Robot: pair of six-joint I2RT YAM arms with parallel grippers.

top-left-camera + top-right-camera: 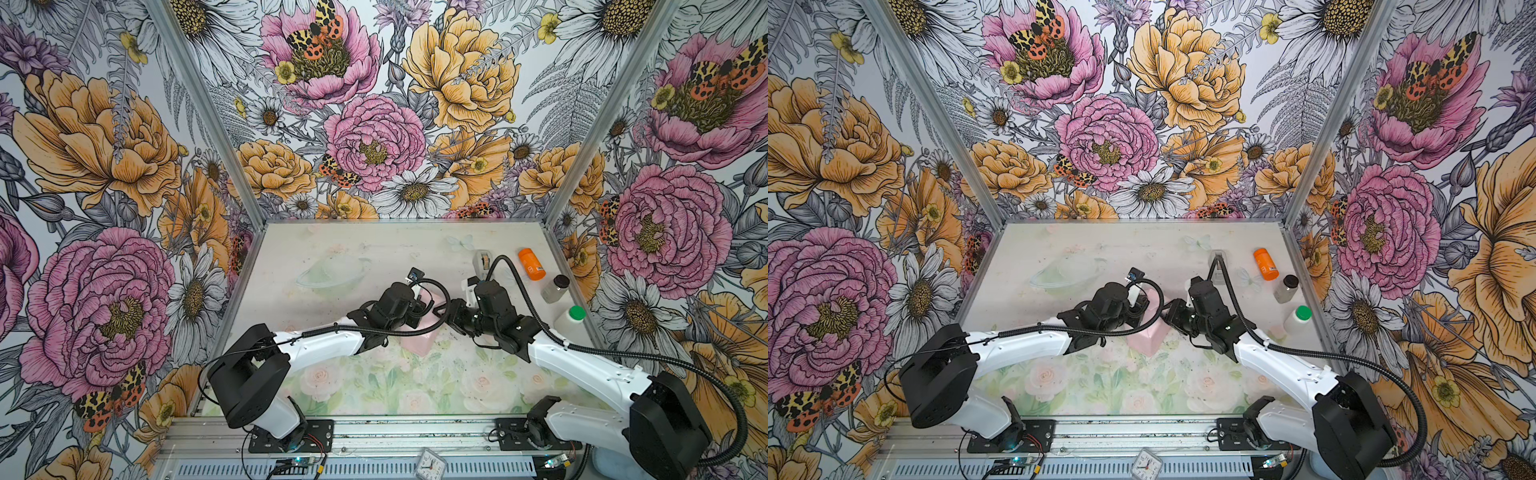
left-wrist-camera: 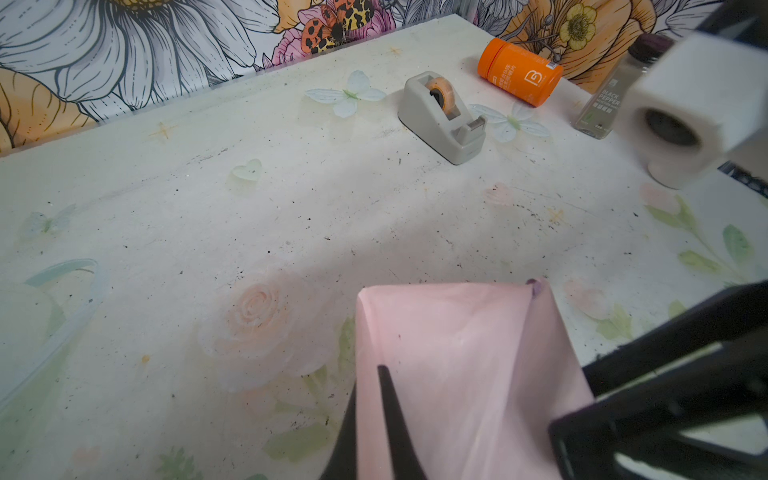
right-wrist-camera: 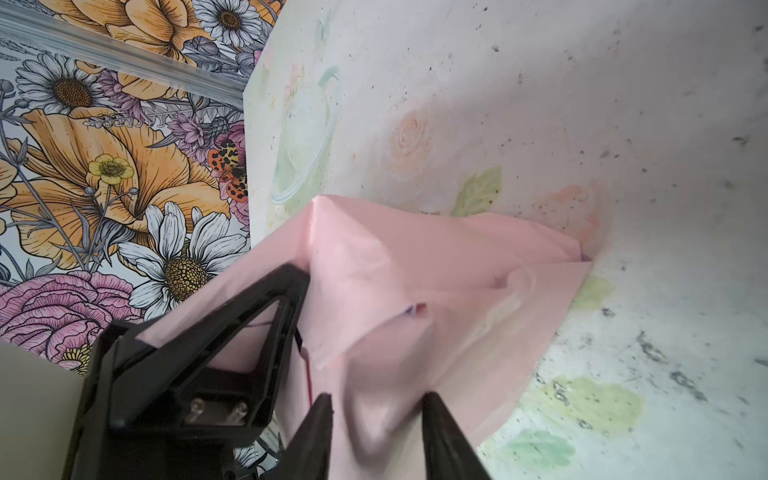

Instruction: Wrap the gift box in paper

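Currently: left gripper (image 2: 365, 390) is pinching paper (image 2: 457, 353); right gripper (image 3: 378, 395) is straddling paper, jaws narrow, grip uncertain. Only wrist views are showing this.

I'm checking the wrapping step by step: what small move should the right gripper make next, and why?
Probably close the right gripper on the puckered pale pink paper sheet between its fingers: they stand apart astride it, while the left gripper pinches another edge.

Pink paper (image 2: 457, 353), orange canister (image 2: 519, 70), grey tape dispenser (image 2: 440, 120)
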